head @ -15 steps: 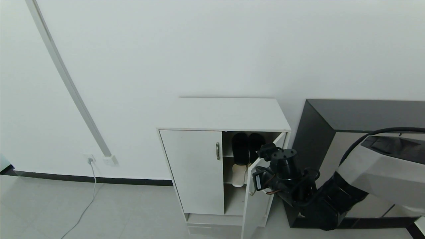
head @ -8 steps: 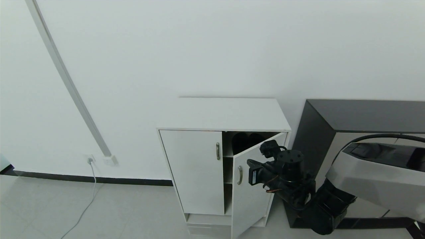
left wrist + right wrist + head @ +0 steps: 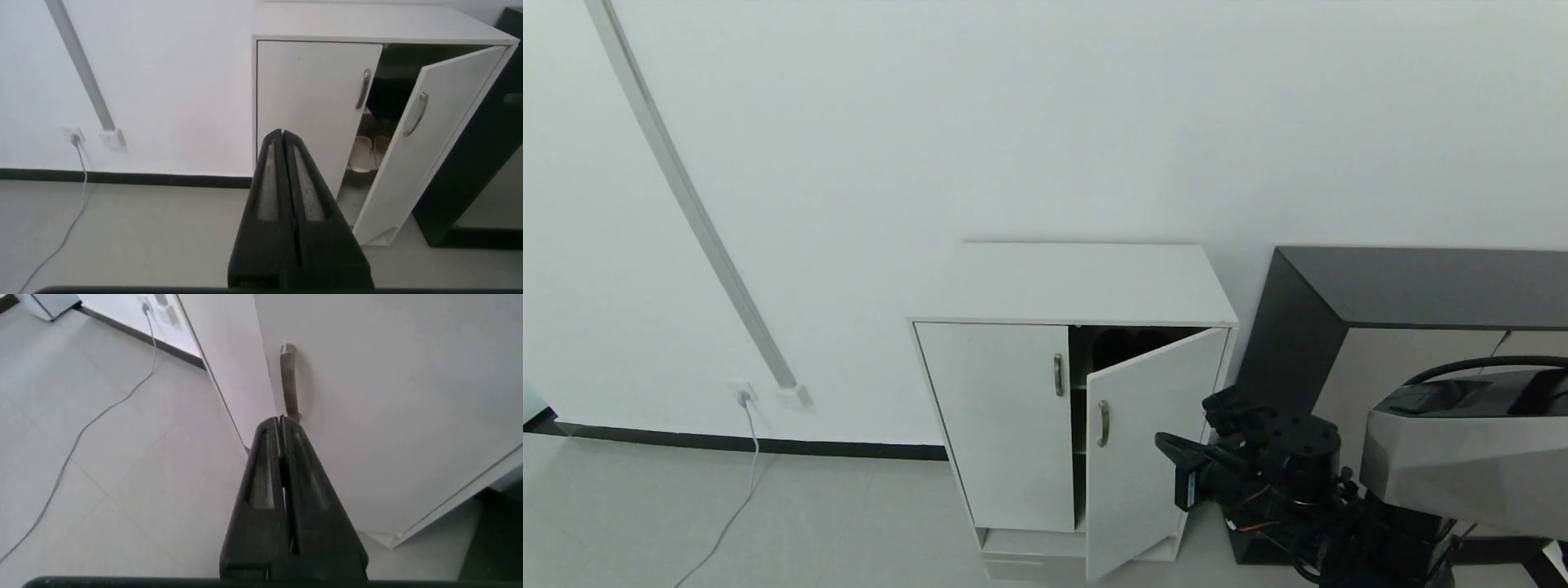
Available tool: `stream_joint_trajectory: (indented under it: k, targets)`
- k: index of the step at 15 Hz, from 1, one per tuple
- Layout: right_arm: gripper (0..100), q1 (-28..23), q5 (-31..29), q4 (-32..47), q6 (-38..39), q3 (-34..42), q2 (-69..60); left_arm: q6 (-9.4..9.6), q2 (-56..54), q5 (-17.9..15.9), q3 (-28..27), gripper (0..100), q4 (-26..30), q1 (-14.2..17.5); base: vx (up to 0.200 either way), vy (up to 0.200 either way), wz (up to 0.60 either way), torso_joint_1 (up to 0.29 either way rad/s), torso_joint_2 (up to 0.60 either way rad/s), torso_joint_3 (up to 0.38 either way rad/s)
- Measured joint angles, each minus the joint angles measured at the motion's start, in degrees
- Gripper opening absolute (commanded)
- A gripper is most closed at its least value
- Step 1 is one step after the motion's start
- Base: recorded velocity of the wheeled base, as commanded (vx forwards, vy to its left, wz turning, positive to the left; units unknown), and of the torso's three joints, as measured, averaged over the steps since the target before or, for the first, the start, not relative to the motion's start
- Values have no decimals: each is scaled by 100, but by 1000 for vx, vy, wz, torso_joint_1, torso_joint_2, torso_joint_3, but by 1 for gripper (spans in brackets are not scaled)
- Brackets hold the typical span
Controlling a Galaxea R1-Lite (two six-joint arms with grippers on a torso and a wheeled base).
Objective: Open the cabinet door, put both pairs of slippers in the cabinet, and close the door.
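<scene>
The white cabinet [image 3: 1070,282] stands against the wall with its left door [image 3: 996,425] shut. Its right door [image 3: 1147,445] hangs ajar, leaving a narrow gap. In that gap the black slippers [image 3: 1131,343] show on the top shelf. The left wrist view shows the white slippers [image 3: 368,151] on a lower shelf. My right gripper [image 3: 1168,447] is shut, close in front of the right door's outer face. Its fingertips [image 3: 282,425] sit just off the door handle [image 3: 288,376]. My left gripper [image 3: 283,135] is shut and empty, well back from the cabinet.
A dark, glossy unit [image 3: 1380,286] stands right beside the cabinet. A wall socket with a trailing cable [image 3: 743,400] and a slanted conduit [image 3: 686,196] are on the left. Open floor [image 3: 768,523] lies in front and to the left.
The right door has swung from wide open to nearly shut. My right gripper has moved a little along the door's outer face.
</scene>
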Motion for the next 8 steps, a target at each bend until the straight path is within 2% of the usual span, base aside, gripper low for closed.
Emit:
stream_joint_trajectory:
  k: [3,8]
  targets:
    - [0,-6,2,-43,-4,196,-1,0,0,-2,0,0,5,0,200,0,0,14,2,4]
    - [0,-11,11,-49,-11,315,7,0,0,-5,0,0,0,2,0,0,0,0,0,0]
